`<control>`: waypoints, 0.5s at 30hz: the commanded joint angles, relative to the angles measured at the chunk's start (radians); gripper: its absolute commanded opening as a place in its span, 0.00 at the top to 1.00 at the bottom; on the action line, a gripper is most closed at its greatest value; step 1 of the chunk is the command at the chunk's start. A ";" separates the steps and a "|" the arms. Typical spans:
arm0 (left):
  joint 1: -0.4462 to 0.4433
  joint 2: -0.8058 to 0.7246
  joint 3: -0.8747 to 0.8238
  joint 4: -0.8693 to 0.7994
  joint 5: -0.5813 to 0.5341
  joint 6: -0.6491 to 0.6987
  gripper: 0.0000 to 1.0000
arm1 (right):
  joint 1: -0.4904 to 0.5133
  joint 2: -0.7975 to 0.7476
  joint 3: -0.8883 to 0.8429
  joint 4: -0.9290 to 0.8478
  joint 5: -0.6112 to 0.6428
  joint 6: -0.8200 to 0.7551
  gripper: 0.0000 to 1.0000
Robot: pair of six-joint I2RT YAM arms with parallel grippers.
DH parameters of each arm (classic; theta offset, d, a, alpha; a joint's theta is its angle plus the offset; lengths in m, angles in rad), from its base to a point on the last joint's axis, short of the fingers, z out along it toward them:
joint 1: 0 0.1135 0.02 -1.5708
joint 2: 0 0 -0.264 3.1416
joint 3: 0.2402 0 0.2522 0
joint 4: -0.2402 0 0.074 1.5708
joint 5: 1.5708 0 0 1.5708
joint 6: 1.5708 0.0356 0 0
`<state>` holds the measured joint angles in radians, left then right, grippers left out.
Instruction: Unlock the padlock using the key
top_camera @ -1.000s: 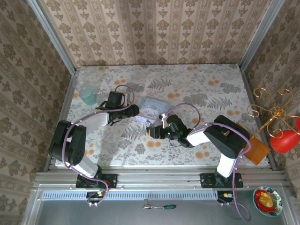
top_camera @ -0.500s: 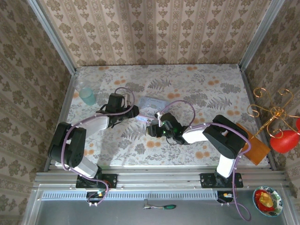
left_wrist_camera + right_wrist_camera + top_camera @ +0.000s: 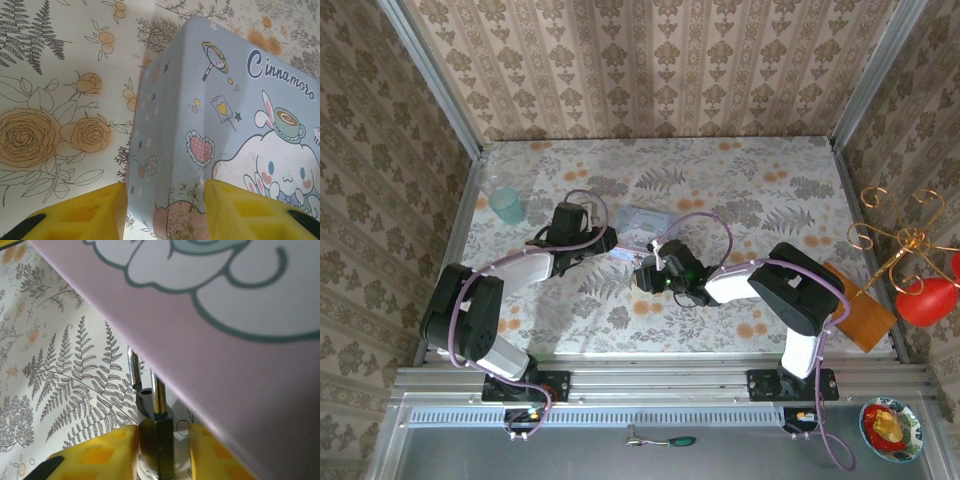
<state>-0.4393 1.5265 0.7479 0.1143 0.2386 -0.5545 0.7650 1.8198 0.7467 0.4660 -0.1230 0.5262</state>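
The padlock (image 3: pixel 157 440), a small black block, stands between my right gripper's (image 3: pixel 162 432) yellow fingers. Its steel shackle (image 3: pixel 159 390) points away from the camera, with one leg free above its hole. The left finger touches the body; a narrow gap shows at the right finger. The pink rim of the cartoon-printed box (image 3: pixel 235 355) hangs just over it. My left gripper (image 3: pixel 165 200) is shut on a rounded corner of that box (image 3: pixel 225 115). In the top view both grippers meet mid-table: left (image 3: pixel 613 247), right (image 3: pixel 642 272). The key is hidden.
A teal cup (image 3: pixel 505 205) stands at the table's back left. The box (image 3: pixel 645 222) lies just behind the two grippers. Metal frame posts (image 3: pixel 460 190) run along both side edges. A wooden block (image 3: pixel 865 318) sits beyond the right edge.
My right gripper has crept toward the box and its jaws have narrowed round the padlock. The left gripper has closed slightly on the box corner and barely moved.
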 commanded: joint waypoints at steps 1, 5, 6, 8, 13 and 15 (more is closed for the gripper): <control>-0.012 0.012 -0.053 -0.128 -0.044 -0.007 0.56 | 0.004 0.015 0.020 -0.051 0.036 -0.015 0.73; -0.011 0.015 -0.054 -0.142 -0.078 -0.007 0.56 | 0.004 -0.014 0.015 -0.085 0.067 -0.012 0.83; -0.011 0.013 -0.057 -0.143 -0.090 -0.007 0.56 | 0.004 -0.025 0.011 -0.091 0.082 -0.006 0.86; -0.011 0.009 -0.069 -0.139 -0.102 -0.011 0.56 | 0.003 -0.045 0.000 -0.097 0.102 0.009 0.91; -0.049 -0.008 -0.087 -0.151 -0.108 -0.033 0.56 | 0.003 -0.072 0.006 -0.138 0.124 0.042 0.98; -0.069 -0.013 -0.093 -0.157 -0.107 -0.048 0.56 | 0.003 -0.073 0.011 -0.163 0.159 0.054 1.00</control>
<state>-0.4782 1.4967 0.7109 0.1394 0.1711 -0.5838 0.7727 1.7748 0.7528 0.3634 -0.0547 0.5457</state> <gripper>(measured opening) 0.438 0.128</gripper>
